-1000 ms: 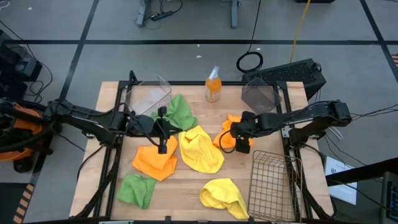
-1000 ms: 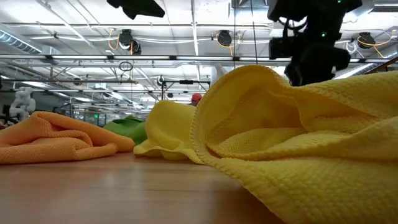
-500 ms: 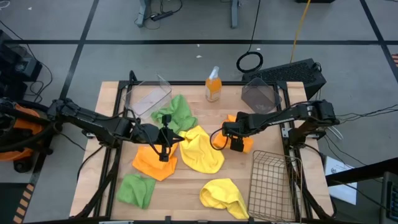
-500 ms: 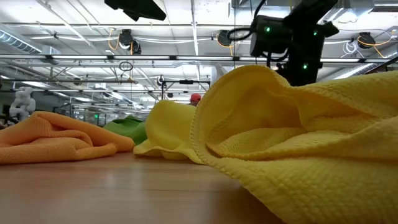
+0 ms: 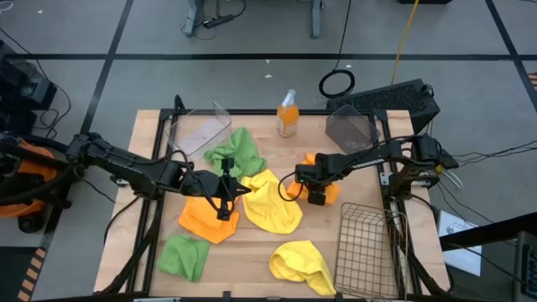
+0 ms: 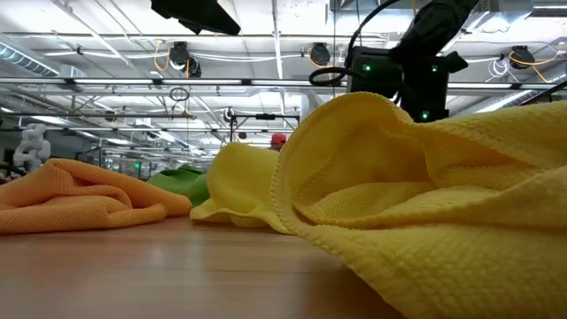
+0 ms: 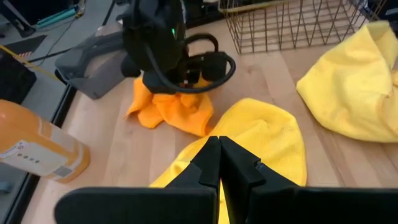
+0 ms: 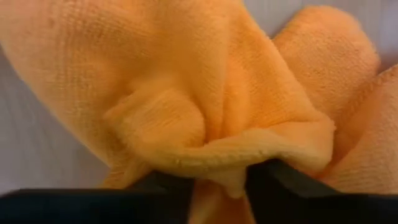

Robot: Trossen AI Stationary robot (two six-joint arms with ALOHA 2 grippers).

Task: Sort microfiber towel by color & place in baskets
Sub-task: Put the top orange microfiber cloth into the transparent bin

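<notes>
While all three baskets sat empty, my right tool [image 5: 316, 195] pinched the crumpled orange microfiber towel [image 5: 329, 186]; left tool [image 5: 225, 205] closed, holding nothing; six towels unsorted.

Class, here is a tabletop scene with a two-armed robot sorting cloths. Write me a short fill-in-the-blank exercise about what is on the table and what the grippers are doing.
1. The right gripper pinches a fold of the ____ towel.
2. The left gripper is ____ and holds nothing.
3. The spray bottle stands between the clear basket and the ____ basket.
4. The wire basket holds ____ towels.

Missing words: orange; shut; dark; no
</notes>
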